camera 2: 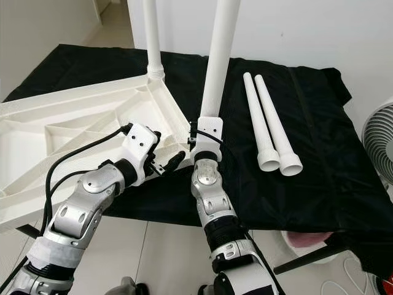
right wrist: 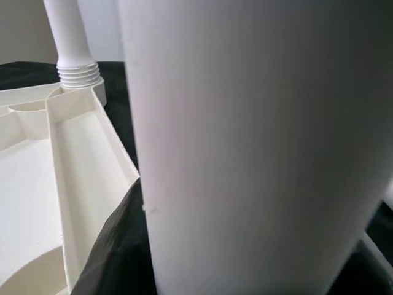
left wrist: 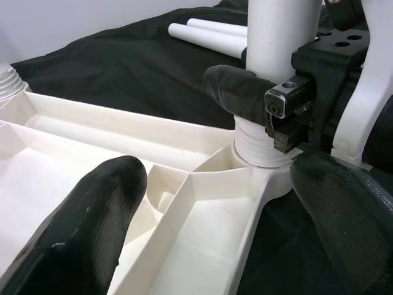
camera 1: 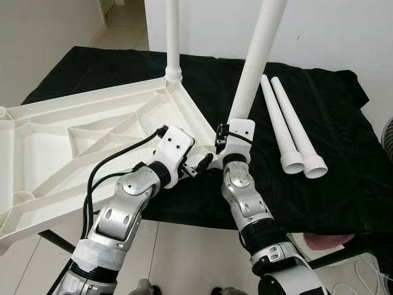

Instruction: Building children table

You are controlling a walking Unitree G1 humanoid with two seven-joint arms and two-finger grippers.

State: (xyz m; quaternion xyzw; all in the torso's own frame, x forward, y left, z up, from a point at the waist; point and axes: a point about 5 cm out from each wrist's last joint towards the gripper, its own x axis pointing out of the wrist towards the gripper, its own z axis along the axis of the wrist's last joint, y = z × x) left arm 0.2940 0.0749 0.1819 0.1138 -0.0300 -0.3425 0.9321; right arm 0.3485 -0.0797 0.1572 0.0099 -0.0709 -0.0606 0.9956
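A white plastic tabletop [camera 1: 73,132] lies upside down on a black cloth. One white leg [camera 1: 174,37] stands screwed into its far corner. A second leg [camera 1: 255,55] stands roughly upright at the near right corner, its threaded end [left wrist: 258,147] resting in the corner socket with some threads showing. My right gripper [camera 1: 228,142] is shut around this leg just above the threads. My left gripper [left wrist: 215,178] is open beside the same corner, one finger [left wrist: 80,233] over the tabletop's ribs and the other on the cloth side.
Two spare white legs [camera 1: 291,126] lie side by side on the black cloth [camera 1: 338,184] to the right. A fan [camera 2: 377,141] stands past the table's right edge. The tabletop's left part overhangs the cloth towards me.
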